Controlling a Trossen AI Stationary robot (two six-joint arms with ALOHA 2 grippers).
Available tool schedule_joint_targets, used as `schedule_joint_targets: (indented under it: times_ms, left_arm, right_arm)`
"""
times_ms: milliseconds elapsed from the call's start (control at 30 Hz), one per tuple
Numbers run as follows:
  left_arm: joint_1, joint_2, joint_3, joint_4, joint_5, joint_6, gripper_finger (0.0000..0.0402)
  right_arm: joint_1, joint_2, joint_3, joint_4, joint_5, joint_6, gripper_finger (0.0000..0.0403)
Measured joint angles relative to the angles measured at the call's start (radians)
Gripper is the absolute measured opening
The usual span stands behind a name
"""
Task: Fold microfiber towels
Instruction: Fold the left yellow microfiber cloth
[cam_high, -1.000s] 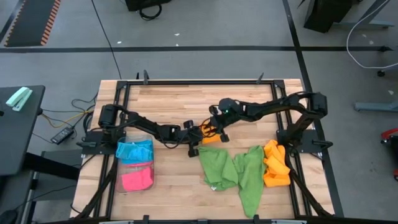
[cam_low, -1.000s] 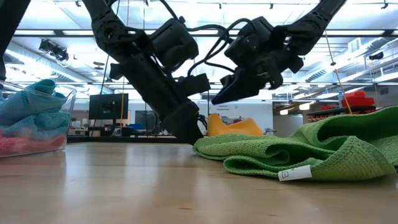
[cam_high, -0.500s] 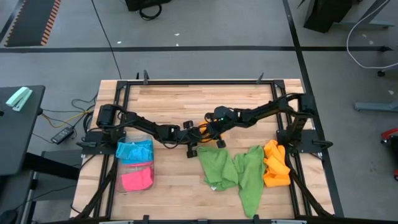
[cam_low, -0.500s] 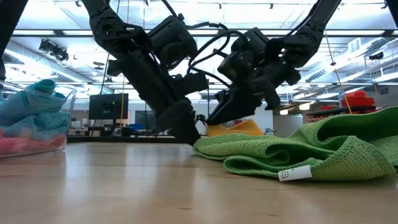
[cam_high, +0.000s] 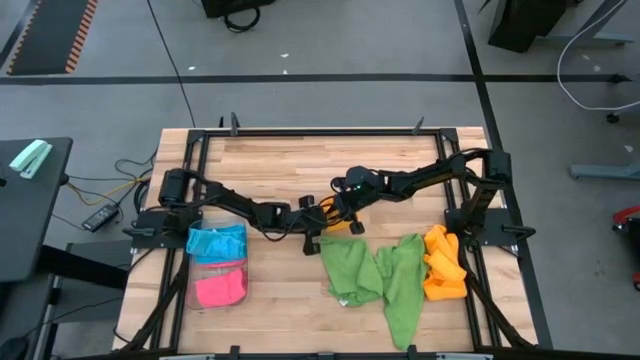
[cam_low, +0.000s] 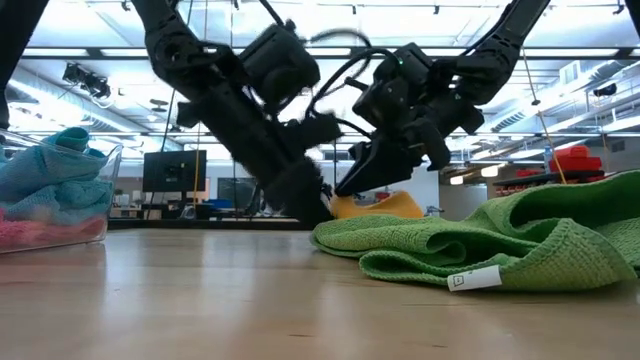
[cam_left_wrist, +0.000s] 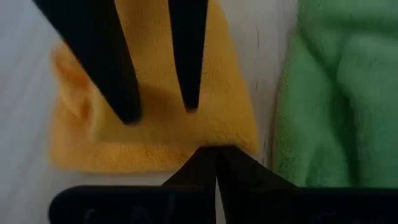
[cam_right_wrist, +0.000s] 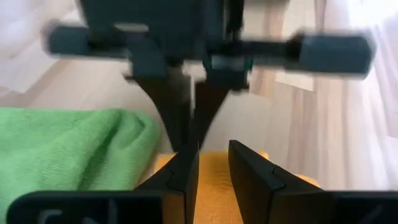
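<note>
Where both arms meet mid-worktop, a small folded orange microfiber towel (cam_high: 340, 222) lies flat, just beside a crumpled green microfiber towel (cam_high: 352, 268). Left gripper (cam_left_wrist: 216, 163) fingers pressed together at its edge, not clearly pinching cloth. Right gripper (cam_right_wrist: 210, 163) fingers parted over it. Further orange towels (cam_high: 443, 264) near the right edge; clear plastic tray (cam_high: 216, 265) of blue and pink towels near the left edge.

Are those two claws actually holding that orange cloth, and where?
The left gripper is shut on the orange cloth's near edge. The right gripper is open over it, gripping nothing.
</note>
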Motion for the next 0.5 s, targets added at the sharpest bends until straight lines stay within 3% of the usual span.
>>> schedule_joint_targets:
  times_ms: [500]
  left_arm:
    - [0.002, 0.047, 0.001, 0.039, -0.01, 0.009, 0.0019]
  right_arm:
    - [0.033, -0.001, -0.021, 0.008, 0.001, 0.022, 0.0096]
